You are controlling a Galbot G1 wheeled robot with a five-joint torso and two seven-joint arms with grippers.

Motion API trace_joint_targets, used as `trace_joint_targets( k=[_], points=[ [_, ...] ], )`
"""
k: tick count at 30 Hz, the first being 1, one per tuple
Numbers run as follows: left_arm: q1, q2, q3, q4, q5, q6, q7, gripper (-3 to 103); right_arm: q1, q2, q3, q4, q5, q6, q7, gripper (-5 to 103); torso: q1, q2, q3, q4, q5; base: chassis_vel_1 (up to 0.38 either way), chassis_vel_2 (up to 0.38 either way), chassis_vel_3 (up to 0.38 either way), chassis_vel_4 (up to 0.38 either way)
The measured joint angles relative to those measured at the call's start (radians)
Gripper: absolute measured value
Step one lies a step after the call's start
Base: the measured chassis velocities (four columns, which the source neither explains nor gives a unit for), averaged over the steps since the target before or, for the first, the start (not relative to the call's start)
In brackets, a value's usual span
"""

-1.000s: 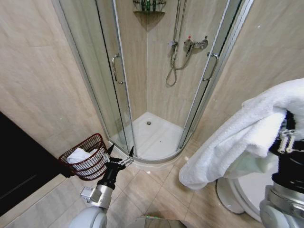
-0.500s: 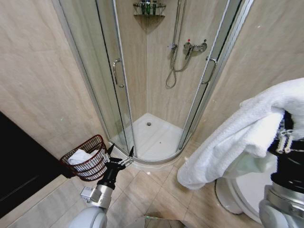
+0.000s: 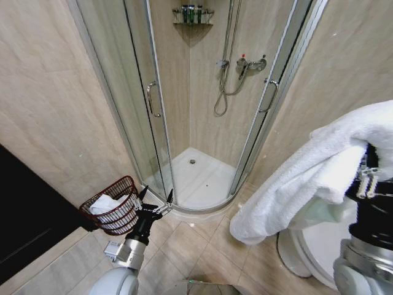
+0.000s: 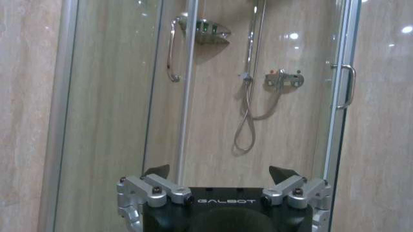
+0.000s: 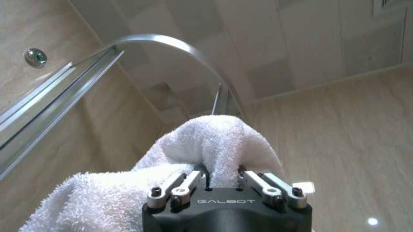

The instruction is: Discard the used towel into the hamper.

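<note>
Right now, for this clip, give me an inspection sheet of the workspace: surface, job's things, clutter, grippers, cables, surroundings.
Surface: beige tiled floor, bare between the robot and the shower.
Job's things: white towel draped over the right arm, held high; hamper on the floor by the left wall, beside the shower door, with something white already inside.
Clutter: nothing seen on the floor.
Grippers: right gripper, jaws shut on a fold of the towel, pointed upward; left gripper low near the hamper, jaws open and empty.
Cables: nothing seen apart from the shower hose.
Surroundings: glass corner shower cabin, doors open, corner shelf with bottles; white toilet at the right.
</note>
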Motion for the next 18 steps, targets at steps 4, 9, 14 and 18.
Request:
trace_joint_targets(
  k=[4,9,14,18],
  points=[
    [0.0,0.0,0.0,0.0,0.0,0.0,0.0,100,-0.003,0.002,-0.001,0.0,-0.001,0.003,0.0,20,0.009,0.02,0.011,0.0,0.0,0.0,0.0,0.0,0.0],
    [0.0,0.0,0.0,0.0,0.0,0.0,0.0,100,-0.004,0.002,0.001,0.0,-0.001,0.005,0.0,20,0.019,0.044,0.024,0.0,0.0,0.0,0.0,0.0,0.0],
    [0.0,0.0,0.0,0.0,0.0,0.0,0.0,100,-0.007,0.003,0.001,0.0,-0.001,0.01,-0.001,20,0.032,0.072,0.04,0.0,0.0,0.0,0.0,0.0,0.0],
    [0.0,0.0,0.0,0.0,0.0,0.0,0.0,100,-0.007,0.003,0.001,0.0,-0.001,0.01,-0.001,20,0.041,0.092,0.051,0.0,0.0,0.0,0.0,0.0,0.0]
  ],
)
